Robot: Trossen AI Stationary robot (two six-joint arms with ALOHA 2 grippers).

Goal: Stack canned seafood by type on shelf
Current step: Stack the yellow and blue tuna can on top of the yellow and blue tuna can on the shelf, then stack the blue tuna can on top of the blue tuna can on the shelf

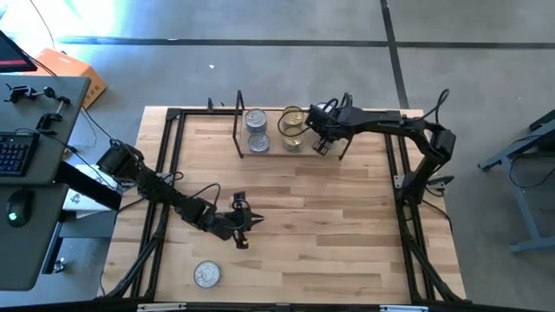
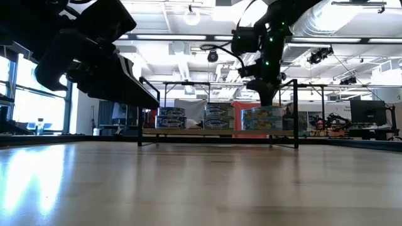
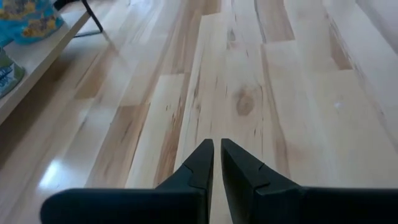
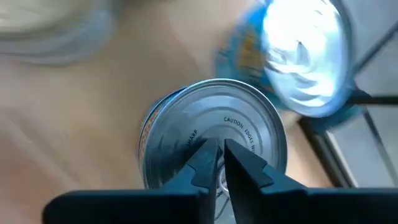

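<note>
Two tools pinched together, right tool (image 4: 219, 163) above shelf tin (image 4: 214, 130), left tool (image 3: 216, 163) over table (image 3: 249, 93)

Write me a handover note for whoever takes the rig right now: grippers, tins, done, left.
Left gripper: shut, empty, low over the middle of the table.
Right gripper: shut, holding nothing, above a silver-lidded tin at the right end of the shelf.
Tins: silver-lidded stack on the shelf's left part, gold-lidded tins mid-shelf, more tins under the right gripper. One loose tin sits near the table's front edge, left side.
Done: nearly all tins shelved in groups.
Left: shelve the loose tin with its matching type.
</note>
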